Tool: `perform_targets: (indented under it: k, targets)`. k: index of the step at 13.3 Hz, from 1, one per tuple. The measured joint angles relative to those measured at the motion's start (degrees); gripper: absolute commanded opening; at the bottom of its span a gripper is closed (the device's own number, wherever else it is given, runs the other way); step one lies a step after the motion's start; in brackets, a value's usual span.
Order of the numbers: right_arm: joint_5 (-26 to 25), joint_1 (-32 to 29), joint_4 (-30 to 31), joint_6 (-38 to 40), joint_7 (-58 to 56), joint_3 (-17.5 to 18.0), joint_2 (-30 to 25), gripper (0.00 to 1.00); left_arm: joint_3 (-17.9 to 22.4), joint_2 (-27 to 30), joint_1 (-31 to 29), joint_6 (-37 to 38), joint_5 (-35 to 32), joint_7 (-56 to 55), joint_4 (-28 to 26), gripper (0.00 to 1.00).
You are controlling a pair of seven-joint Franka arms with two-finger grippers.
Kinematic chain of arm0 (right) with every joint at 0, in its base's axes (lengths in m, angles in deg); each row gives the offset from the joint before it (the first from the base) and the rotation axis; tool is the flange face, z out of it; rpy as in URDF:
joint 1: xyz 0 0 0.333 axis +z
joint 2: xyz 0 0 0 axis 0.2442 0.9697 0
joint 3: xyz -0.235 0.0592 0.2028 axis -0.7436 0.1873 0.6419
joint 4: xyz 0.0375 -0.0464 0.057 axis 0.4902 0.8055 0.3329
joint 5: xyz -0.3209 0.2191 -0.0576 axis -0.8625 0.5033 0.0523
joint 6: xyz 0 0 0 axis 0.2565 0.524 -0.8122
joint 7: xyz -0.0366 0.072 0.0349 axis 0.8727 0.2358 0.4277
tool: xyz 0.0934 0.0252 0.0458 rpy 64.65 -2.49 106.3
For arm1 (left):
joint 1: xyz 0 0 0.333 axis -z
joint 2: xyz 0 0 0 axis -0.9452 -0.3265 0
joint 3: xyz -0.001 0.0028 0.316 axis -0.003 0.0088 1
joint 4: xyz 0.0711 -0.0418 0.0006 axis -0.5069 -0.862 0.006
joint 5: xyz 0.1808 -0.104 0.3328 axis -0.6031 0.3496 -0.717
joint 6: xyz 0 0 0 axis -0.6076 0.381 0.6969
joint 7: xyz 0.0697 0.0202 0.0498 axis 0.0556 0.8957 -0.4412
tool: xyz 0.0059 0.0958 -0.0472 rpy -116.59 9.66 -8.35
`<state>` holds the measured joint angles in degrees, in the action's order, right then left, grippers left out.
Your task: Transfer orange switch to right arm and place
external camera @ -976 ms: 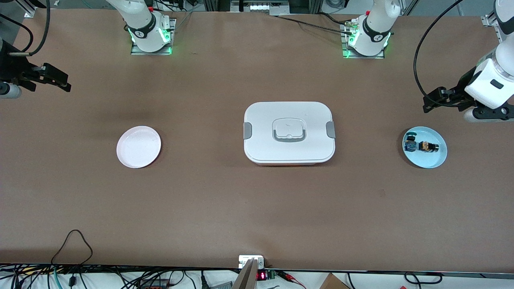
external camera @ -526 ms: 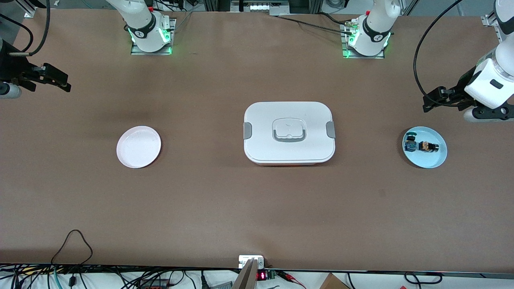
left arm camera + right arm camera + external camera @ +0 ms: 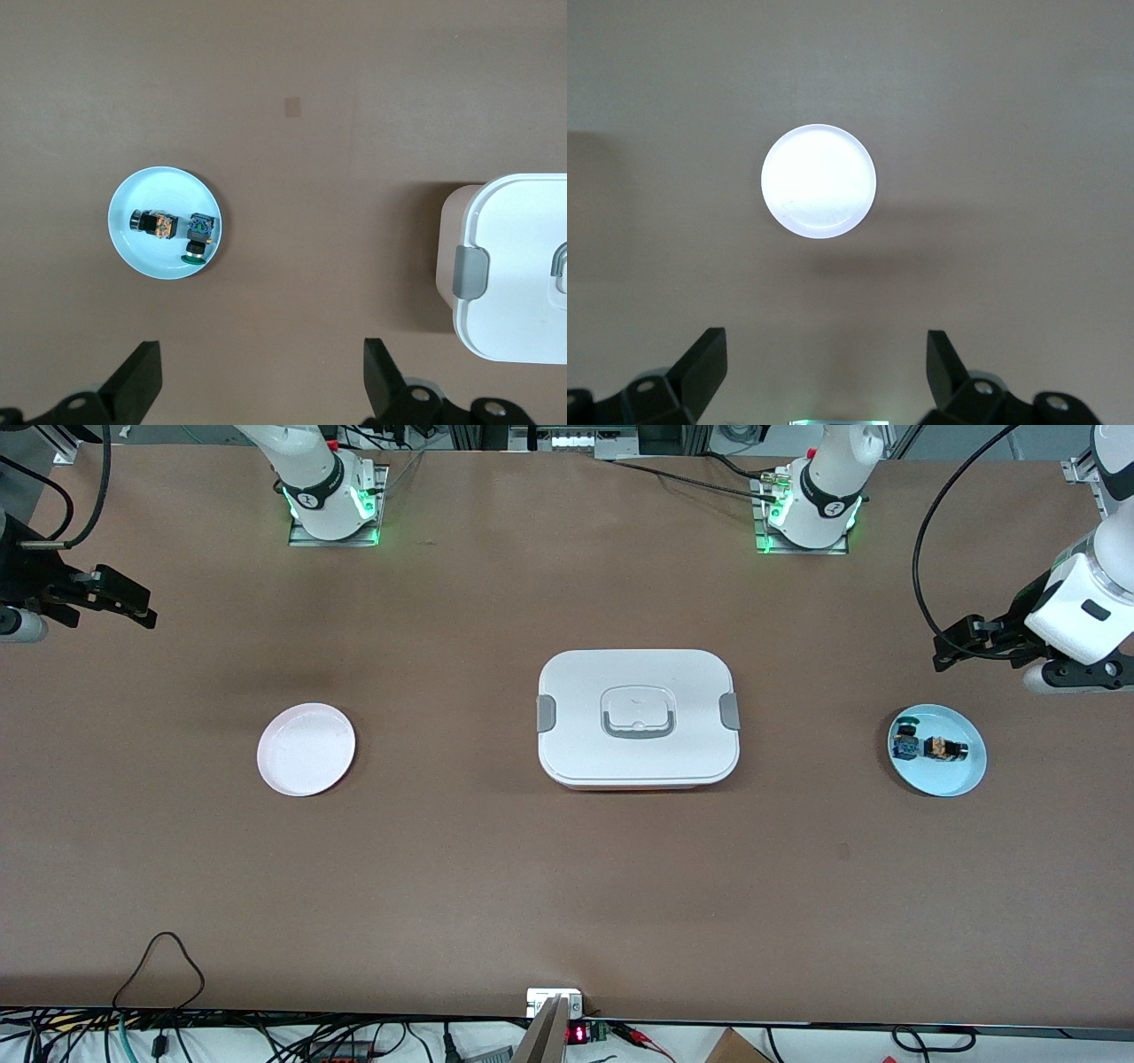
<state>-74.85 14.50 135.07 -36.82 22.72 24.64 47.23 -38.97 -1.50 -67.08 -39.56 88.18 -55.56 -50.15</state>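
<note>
The orange switch (image 3: pixel 944 750) (image 3: pixel 152 223) lies on its side in a light blue plate (image 3: pixel 955 779) (image 3: pixel 142 190) at the left arm's end of the table. A similar switch with a blue-green cap (image 3: pixel 905 741) (image 3: pixel 200 239) lies beside it on the same plate. My left gripper (image 3: pixel 952 648) (image 3: pixel 261 359) hangs open and empty over bare table next to that plate. At the right arm's end, my right gripper (image 3: pixel 142 607) (image 3: pixel 824 345) hangs open and empty over bare table, apart from a pale pink plate (image 3: pixel 306 762) (image 3: pixel 819 181).
A white lidded lunch box (image 3: pixel 638 691) (image 3: pixel 523 266) with grey side clips and a handle in its lid sits mid-table between the two plates. Brown tabletop lies between all three. Cables run along the table edge nearest the front camera.
The left arm's hand has not moved. The right arm, the plates and both switches have stayed put.
</note>
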Motion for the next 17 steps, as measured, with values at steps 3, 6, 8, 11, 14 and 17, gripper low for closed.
perform_targets:
  k: [3, 6, 8, 11, 14, 17]
  targets:
    - [0.0, 0.0, 0.0, -0.1, 0.0, 0.0, 0.0, 1.00, 0.0, 0.0, 0.0, 0.2, 0.0, 0.0, 0.0, 1.00]
    - [0.0, 0.0, 0.0, -0.1, 0.0, 0.0, 0.1, 1.00, 0.0, 0.0, 0.0, 0.3, 0.0, 0.0, 0.1, 1.00]
    - [0.0, 0.0, 0.0, -0.1, 0.0, 0.0, 0.2, 1.00, 0.0, 0.0, 0.0, 0.4, 0.0, 0.0, 0.1, 1.00]
    - [0.0, 0.0, 0.0, -0.1, 0.0, 0.0, 0.2, 1.00, 0.0, 0.0, 0.0, 0.6, 0.0, 0.0, 0.1, 1.00]
    - [0.0, 0.0, 0.0, -0.1, 0.0, 0.0, 0.2, 1.00, 0.1, 0.0, -0.1, 1.3, 0.0, 0.0, 0.1, 1.00]
    - [0.0, 0.0, 0.0, -0.1, 0.0, 0.0, 0.2, 1.00, 0.2, -0.1, -0.1, 3.8, 0.0, 0.0, 0.1, 1.00]
